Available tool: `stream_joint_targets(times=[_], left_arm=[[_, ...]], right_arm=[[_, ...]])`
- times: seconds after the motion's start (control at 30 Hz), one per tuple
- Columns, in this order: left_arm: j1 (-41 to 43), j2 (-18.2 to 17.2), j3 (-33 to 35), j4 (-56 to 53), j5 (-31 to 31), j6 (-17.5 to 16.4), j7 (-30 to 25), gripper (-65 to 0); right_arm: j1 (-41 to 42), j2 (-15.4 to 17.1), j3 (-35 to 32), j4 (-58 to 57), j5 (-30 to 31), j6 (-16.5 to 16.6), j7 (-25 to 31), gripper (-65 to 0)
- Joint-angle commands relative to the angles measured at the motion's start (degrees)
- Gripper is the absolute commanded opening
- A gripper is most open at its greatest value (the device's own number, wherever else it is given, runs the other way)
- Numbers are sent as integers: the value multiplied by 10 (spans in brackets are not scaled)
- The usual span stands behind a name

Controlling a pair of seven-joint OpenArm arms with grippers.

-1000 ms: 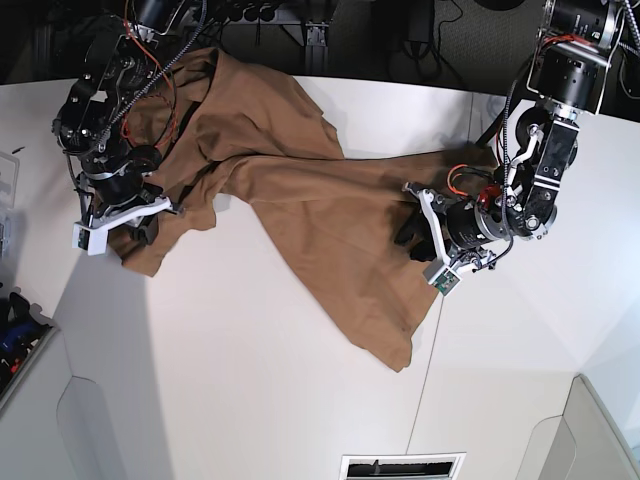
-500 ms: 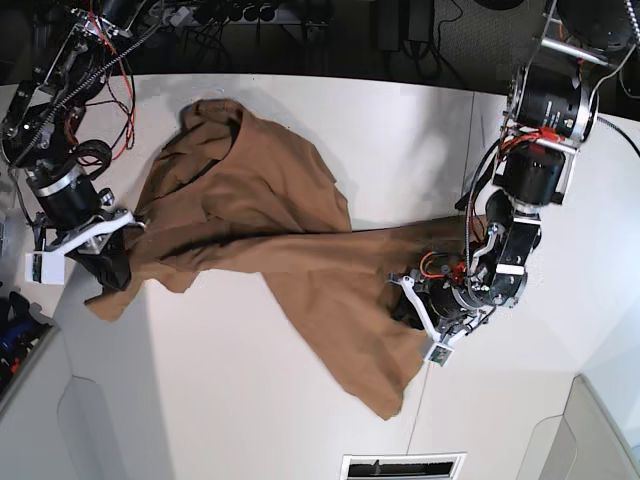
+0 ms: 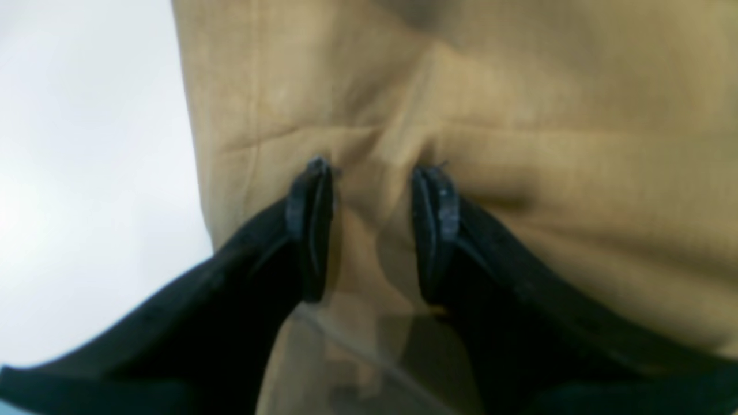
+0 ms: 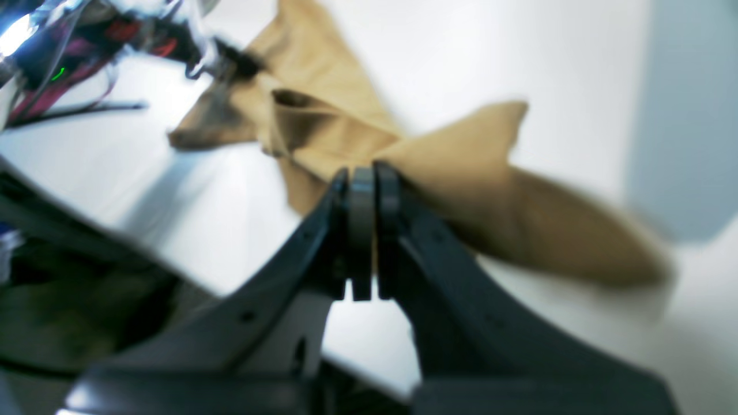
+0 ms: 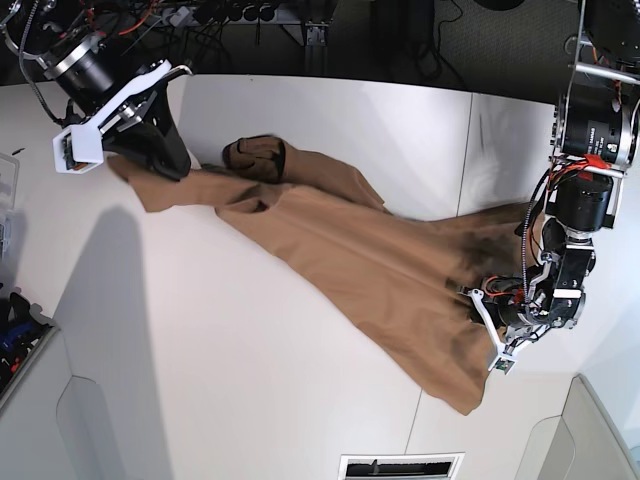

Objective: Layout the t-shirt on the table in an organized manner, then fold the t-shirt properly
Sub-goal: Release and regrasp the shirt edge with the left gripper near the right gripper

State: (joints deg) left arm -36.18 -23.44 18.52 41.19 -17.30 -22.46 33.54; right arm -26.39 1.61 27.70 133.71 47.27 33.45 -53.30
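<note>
Two claws engage one t-shirt (image 5: 350, 260), which lies stretched diagonally across the white desk (image 5: 250, 380).

1. T-shirt position. In the base view the tan-brown cloth runs from the far-left part of the desk down to the near-right part. Its broad middle lies flat on the desk. A bunched fold sits on the cloth close to its far-left end. The near-right end tapers to a corner close to the dark seam line (image 5: 425, 420) of the desk.

2. Right claw (image 5: 160, 150). This claw is at the far-left end of the t-shirt. In the right wrist view the right claw (image 4: 362, 173) has its jaws pressed together, pinching a gathered edge of the t-shirt (image 4: 461, 161). The cloth fans out beyond the jaws over the desk (image 4: 450, 52). That view is blurred, so finer detail cannot be told.

3. Left claw (image 5: 478, 308). This claw is at the near-right part of the t-shirt, close to its right edge. In the left wrist view the left claw (image 3: 375, 173) has its jaws spread apart, with both tips touching the t-shirt (image 3: 519, 115). A ridge of cloth rises between the tips. Whether the ridge is actually gripped cannot be told. Bare desk (image 3: 86, 144) shows to the left of the cloth edge in that view.
</note>
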Motion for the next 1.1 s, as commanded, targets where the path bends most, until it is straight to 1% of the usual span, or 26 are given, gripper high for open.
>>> stream_joint_targets(times=[0.0, 0.07, 0.13, 0.2, 0.3, 0.37, 0.4, 0.43, 0.47, 0.6, 0.67, 0.73, 0.83, 0.9, 0.97, 1.07], left_arm=[[-14, -14, -1, 3, 5, 8, 15, -397], [-14, -30, -1, 4, -14, 3, 18, -397], [-14, -46, -1, 5, -44, -21, 25, -397], [-14, -59, -1, 11, -81, -50, 42, -396], [-14, -77, -1, 39, -135, -80, 72, -396], [-12, -91, -1, 71, -174, -96, 94, -396], [-9, -98, -1, 91, -195, -105, 103, -396], [-5, -106, -1, 115, -215, -113, 112, -396], [1, -115, -1, 141, -233, -118, 119, -396], [45, -144, -1, 268, -290, -145, 135, -396], [83, -148, -1, 345, -296, -155, 144, -396], [130, -144, -1, 428, -296, -162, 150, -397], [209, -126, -1, 551, -277, -161, 150, -397], [259, -110, -1, 613, -261, -155, 149, -397], [302, -94, -1, 646, -251, -155, 149, -397], [350, -63, 0, 653, -241, -158, 146, -396]], right_arm=[[-10, -2, -5, 13, 23, 5, 10, -650], [-28, -7, -26, 13, 26, 4, 3, -650], [-44, -7, -59, 13, 23, 5, 3, -650], [-51, -7, -98, 13, 0, 4, 3, -650], [-45, -7, -144, 4, -32, 2, 13, -646], [-35, -7, -158, 2, -64, -5, 37, -457], [-30, -7, -159, 1, -82, -7, 49, -379], [-23, -7, -157, 2, -102, -7, 60, -323], [-15, -7, -154, 2, -123, -8, 71, -300], [29, -7, -130, -2, -192, -64, 80, -301], [51, -7, -112, -16, -225, -84, 97, -301], [72, -7, -94, -43, -247, -102, 115, -301], [106, -7, -74, -101, -257, -104, 118, -301], [129, -7, -68, -143, -256, -104, 118, -301], [151, -7, -68, -184, -256, -104, 121, -301], [184, -7, -68, -250, -256, -103, 124, -301]])
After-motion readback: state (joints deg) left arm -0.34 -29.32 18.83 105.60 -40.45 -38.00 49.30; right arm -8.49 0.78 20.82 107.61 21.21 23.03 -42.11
